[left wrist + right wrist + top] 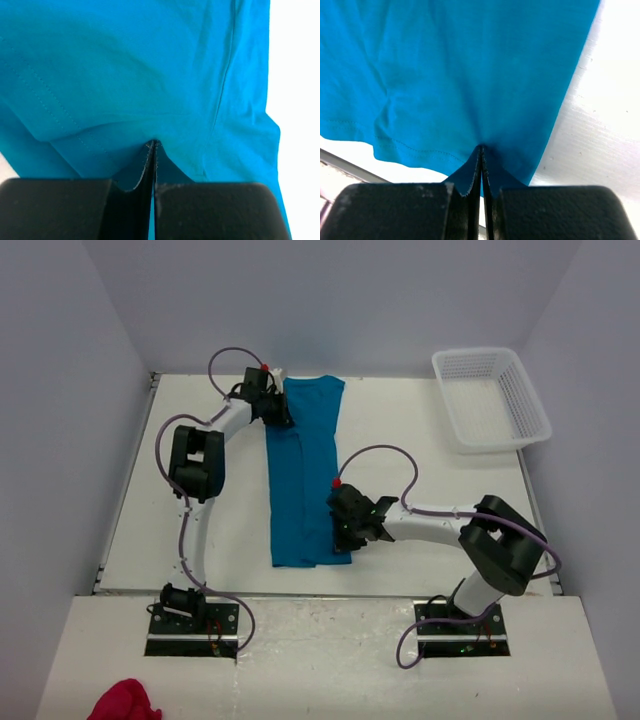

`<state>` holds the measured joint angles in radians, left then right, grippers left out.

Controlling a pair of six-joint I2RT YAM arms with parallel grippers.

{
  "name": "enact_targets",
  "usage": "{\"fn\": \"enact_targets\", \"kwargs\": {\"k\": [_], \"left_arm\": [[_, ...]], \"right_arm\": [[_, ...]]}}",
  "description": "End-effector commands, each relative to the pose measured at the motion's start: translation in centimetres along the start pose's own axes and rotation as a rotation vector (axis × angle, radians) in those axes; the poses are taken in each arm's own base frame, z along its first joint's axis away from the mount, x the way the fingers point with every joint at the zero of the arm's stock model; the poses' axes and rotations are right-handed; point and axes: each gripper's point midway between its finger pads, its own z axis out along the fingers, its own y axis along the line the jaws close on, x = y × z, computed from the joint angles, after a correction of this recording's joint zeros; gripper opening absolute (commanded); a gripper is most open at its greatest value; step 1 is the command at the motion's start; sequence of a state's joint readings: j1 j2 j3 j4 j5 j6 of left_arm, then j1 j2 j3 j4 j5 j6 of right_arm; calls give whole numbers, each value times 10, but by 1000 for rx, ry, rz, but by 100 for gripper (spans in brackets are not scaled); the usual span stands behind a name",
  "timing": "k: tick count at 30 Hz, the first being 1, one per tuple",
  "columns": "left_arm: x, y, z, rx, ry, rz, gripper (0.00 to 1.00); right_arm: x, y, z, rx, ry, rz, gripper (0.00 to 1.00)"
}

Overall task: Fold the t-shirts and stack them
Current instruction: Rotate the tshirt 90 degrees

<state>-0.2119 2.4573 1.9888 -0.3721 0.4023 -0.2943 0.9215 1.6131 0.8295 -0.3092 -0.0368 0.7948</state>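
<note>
White table (420, 470) wide around t-shirt (300, 480), edges clenched in left end effector (153, 144) and right end effector (481, 148).

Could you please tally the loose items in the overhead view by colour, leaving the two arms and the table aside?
teal-blue t-shirt: 1
white basket: 1
pink-red cloth: 1
Total: 3
</note>
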Motion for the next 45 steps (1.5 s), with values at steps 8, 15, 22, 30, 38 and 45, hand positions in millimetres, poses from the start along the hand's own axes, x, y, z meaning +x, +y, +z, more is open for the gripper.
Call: {"fn": "enact_targets", "kwargs": {"k": [8, 15, 22, 30, 38, 45], "left_arm": [[-98, -46, -102, -214, -350, 163, 33], [-92, -96, -159, -223, -355, 96, 45], [4, -123, -208, -58, -281, -54, 39], [78, -135, -244, 40, -211, -86, 38], [137, -109, -239, -17, -114, -131, 38], [164, -92, -236, -93, -50, -172, 36]], "right_arm": [[-25, 30, -63, 43, -131, -184, 9], [-6, 7, -95, 21, -164, -79, 70], [17, -14, -74, -59, -148, -30, 73], [14, -32, -55, -82, -159, 19, 75], [20, -33, -35, -110, -108, 40, 57], [22, -27, -22, -136, -87, 49, 52]]}}
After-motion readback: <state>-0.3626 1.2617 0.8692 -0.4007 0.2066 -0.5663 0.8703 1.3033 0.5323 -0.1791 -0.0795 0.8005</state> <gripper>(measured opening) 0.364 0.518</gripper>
